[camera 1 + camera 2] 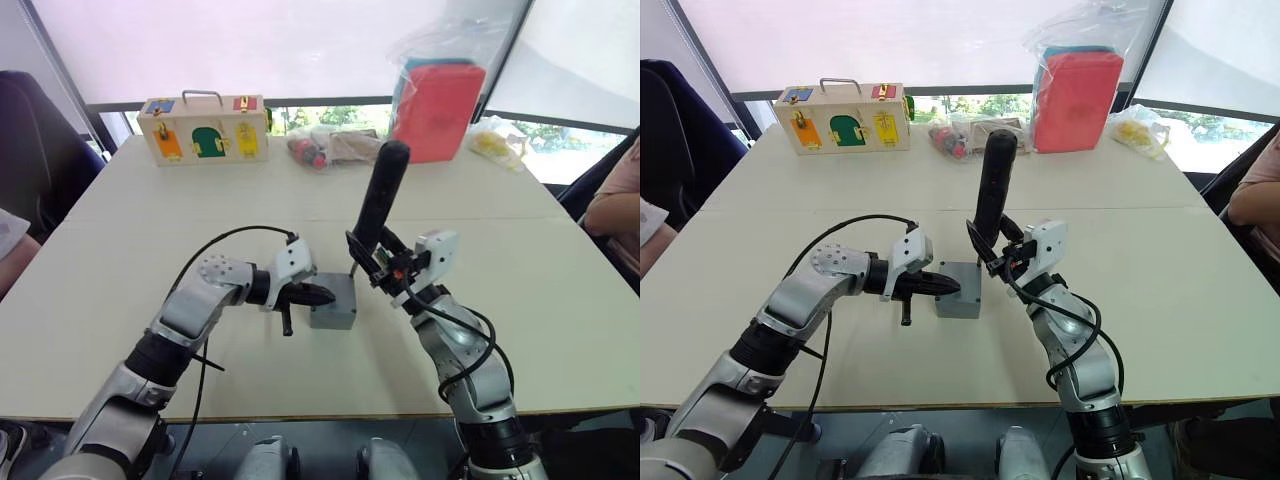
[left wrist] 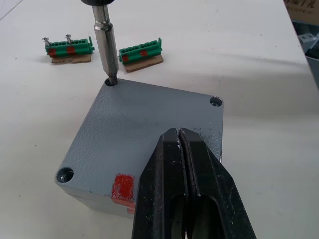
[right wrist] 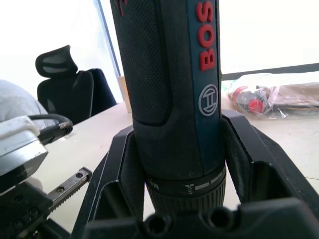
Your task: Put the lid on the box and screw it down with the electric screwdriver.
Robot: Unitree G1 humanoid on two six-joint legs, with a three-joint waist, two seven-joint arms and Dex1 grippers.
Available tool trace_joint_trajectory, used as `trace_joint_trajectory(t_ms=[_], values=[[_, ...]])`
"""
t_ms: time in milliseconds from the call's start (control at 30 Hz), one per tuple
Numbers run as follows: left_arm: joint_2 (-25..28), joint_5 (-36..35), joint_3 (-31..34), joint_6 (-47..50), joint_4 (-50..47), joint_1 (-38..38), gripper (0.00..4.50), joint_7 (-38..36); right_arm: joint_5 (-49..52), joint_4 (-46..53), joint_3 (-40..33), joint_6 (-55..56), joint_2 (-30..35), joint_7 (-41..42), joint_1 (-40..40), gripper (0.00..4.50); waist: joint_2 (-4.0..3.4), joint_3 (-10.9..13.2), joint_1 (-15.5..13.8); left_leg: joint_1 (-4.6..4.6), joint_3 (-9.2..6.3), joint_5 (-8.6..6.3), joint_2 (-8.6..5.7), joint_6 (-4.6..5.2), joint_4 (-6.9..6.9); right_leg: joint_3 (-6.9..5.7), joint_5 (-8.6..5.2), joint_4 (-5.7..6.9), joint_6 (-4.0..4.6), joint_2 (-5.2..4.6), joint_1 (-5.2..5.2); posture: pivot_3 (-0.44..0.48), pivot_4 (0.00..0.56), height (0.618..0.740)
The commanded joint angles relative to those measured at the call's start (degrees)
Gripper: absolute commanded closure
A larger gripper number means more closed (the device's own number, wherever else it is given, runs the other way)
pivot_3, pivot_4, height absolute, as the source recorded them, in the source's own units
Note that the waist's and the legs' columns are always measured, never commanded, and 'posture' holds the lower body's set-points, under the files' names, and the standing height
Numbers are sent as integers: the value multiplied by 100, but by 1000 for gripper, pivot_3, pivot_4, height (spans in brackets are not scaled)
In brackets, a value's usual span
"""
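The grey lid (image 2: 144,119) lies on the grey box (image 1: 335,308), which stands at the table's middle; a red mark shows on the box's side (image 2: 123,188). My left gripper (image 1: 320,295) is shut, and its fingertips (image 2: 180,139) rest on the lid's top from the left. My right gripper (image 1: 375,258) is shut on the black electric screwdriver (image 1: 381,195) and holds it nearly upright just right of the box. The tool's metal bit (image 2: 105,47) sits in the screw hole at one corner of the lid. Two other corner holes in the left wrist view are open.
A wooden case with coloured latches (image 1: 204,128) stands at the far left. A red pad in a plastic bag (image 1: 437,108) and small bags (image 1: 322,148) line the far edge. Two green terminal blocks (image 2: 70,47) lie near the box. A person (image 1: 615,205) sits at the right.
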State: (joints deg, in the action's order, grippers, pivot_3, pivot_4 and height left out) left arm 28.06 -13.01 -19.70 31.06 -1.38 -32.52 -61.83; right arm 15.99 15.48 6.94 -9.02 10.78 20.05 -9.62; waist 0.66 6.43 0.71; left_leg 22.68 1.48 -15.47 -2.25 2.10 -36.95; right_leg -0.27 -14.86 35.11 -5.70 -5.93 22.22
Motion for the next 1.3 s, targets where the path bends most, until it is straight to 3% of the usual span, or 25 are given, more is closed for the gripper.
trace_joint_trajectory(t_ms=[33, 633, 833, 1067, 1300], values=[[55, 103, -144, 123, -7, 86, 4500, 0, -287, -829, 245, -847, 135, -64, 469, 2708, 10, -14, 0, -2, 0, 0, 0, 0, 2, 0, -1, 0, 2, 0, 0, 0, 150, 740], [12, 108, -152, 111, 44, 97, 4500, 36, -297, -776, 96, -820, 247, -75, 342, 2708, 2, -15, -3, -6, -1, -1, 2, -1, 17, 2, -7, -15, 9, -2, -4, 0, 150, 740], [-54, 144, -191, 31, 165, 109, 4500, 62, -157, -82, -134, -1041, 567, -25, 47, 2708, -9, -1, -21, -4, 0, -1, 2, -1, 21, 2, -7, -21, 9, -4, -4, 0, 150, 740], [-167, 174, -219, -123, 259, 199, 4500, 100, 913, 1576, -884, -2543, 1338, 106, -1216, 2708, -75, 92, -152, 74, 2, 6, 1, 11, 4, -6, -2, -46, 12, -9, 54, 0, 150, 740], [-384, 191, -186, -269, 332, 264, 4500, 234, 2532, 1748, -2044, -4356, 1582, -392, -2575, 2708, -75, 115, -139, 173, 4, 10, -3, 20, -10, -17, 14, -45, 2, -16, 118, 0, 150, 740]])
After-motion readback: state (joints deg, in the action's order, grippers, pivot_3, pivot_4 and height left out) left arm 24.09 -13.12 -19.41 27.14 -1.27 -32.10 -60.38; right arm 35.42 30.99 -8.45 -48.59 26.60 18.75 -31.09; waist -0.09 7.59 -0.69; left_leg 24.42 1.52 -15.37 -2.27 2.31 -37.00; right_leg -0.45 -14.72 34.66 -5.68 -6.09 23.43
